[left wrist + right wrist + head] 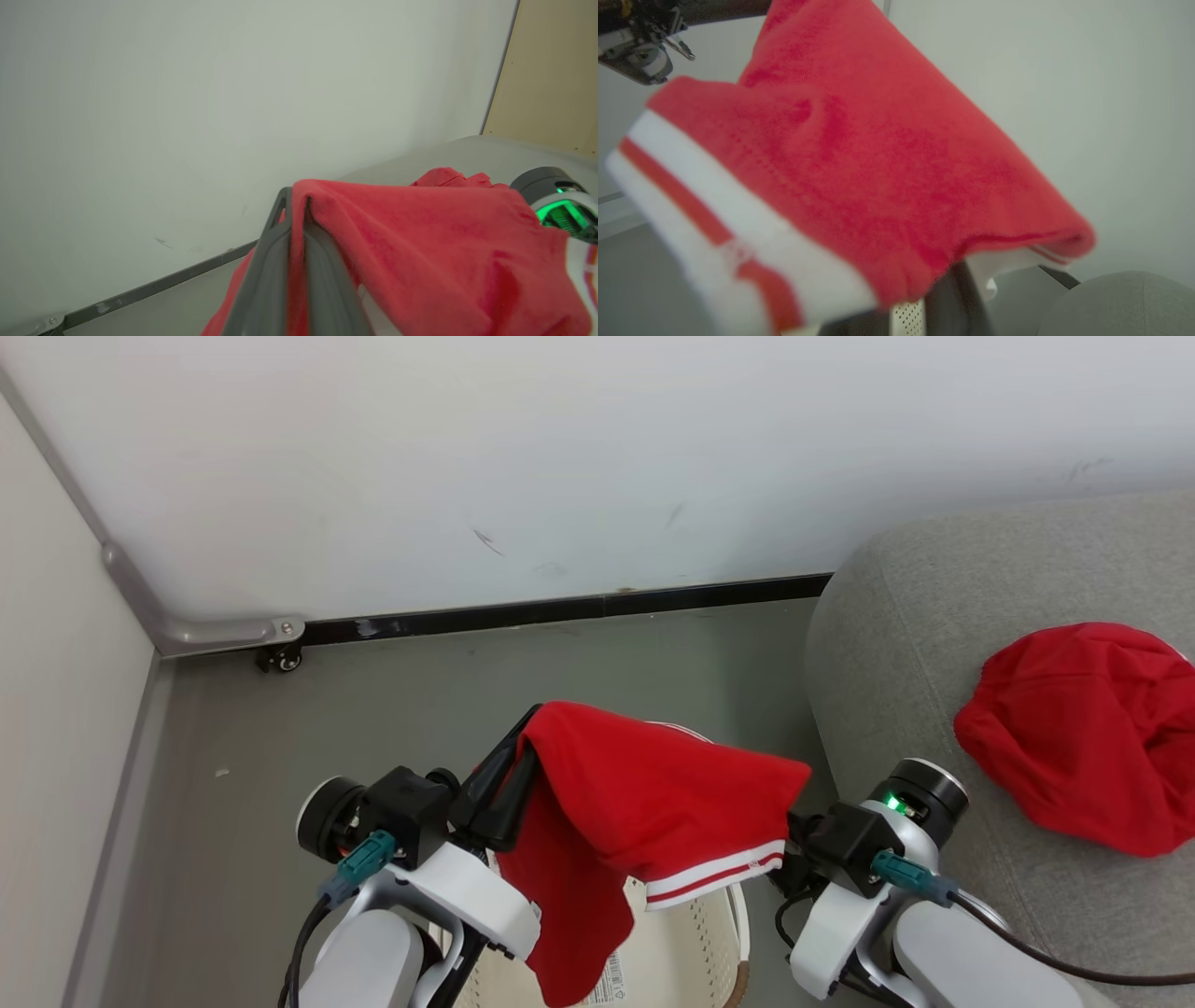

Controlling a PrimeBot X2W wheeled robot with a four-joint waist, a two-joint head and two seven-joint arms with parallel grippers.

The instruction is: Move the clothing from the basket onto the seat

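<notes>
The left jaws were pinched shut on a top corner of the red garment (644, 793), held up over the basket (695, 947) below them. By its striped hem (714, 877), the right jaws were closed on the cloth. Right of them, another garment (1088, 737) lay on the seat (896, 616). Light, limp cloth would likely sag and slide; bunched corners or the thicker hem seemed the safest holds.
</notes>
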